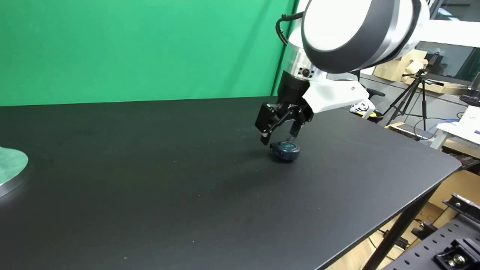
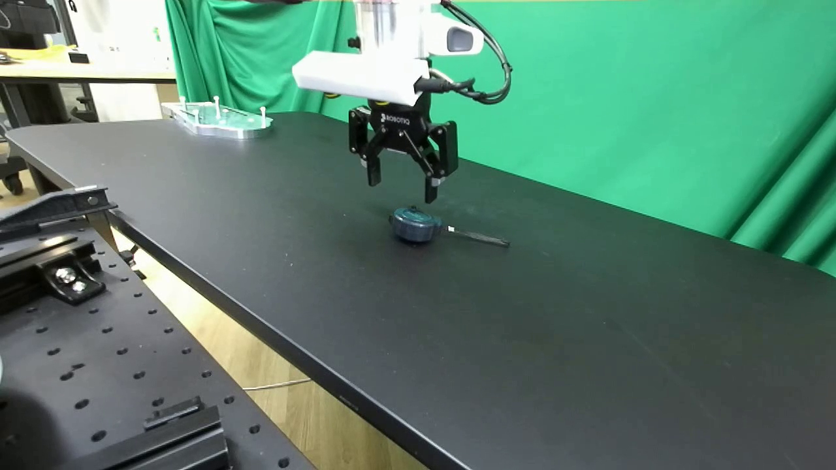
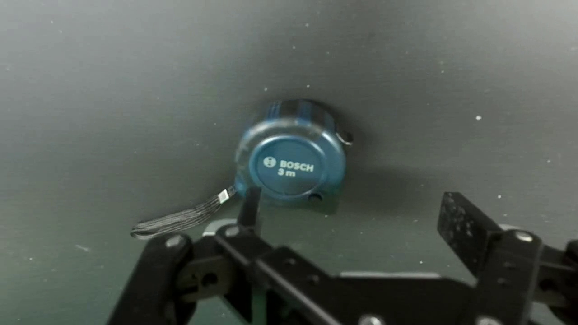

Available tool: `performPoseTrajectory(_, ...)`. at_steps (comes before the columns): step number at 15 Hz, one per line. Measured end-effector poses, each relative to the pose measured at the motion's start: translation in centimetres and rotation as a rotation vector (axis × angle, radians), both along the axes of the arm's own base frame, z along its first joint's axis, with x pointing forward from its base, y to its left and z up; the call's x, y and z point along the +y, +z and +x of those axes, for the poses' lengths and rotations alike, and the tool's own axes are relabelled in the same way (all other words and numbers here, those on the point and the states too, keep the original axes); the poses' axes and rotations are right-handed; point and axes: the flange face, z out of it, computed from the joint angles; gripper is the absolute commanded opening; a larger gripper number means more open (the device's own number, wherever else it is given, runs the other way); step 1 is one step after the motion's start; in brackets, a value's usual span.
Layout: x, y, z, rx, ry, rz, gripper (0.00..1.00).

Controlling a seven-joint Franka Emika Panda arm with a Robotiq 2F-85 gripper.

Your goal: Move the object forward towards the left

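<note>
Blue and black, a tape measure (image 2: 415, 225) lies flat on a dark table (image 1: 150, 195), its round BOSCH label (image 3: 289, 164) facing up; on its broad side it should sit steady rather than roll. A dark strap (image 3: 178, 221) trails from one corner. Near it, above the table, hangs the black gripper (image 2: 402, 190), its fingers (image 3: 467, 230) spread well apart, with nothing between them and no touch that I can see. The spread looks wide enough to pass down either side of the tape measure, presumably its purpose. In the wrist view, though, the gap stands mostly over bare table and the left-hand finger overlaps the tape measure's lower edge, so a sideways shift and a descent seem needed before any grip. The tape measure is low, so the fingertips must probably come close to the table; the strap, beside that finger, could catch. In an exterior view, a pale green disc (image 1: 11, 163) is well apart, out of the way. How far the move is done, I cannot tell.
</note>
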Motion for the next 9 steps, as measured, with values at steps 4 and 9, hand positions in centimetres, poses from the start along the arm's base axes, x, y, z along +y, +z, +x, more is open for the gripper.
performPoseTrajectory(4, -1.4, -0.3, -0.2, 0.008, -0.035, -0.006, 1.00)
performPoseTrajectory(9, -1.9, -1.2, -0.5, 0.029, -0.077, -0.002, 1.00)
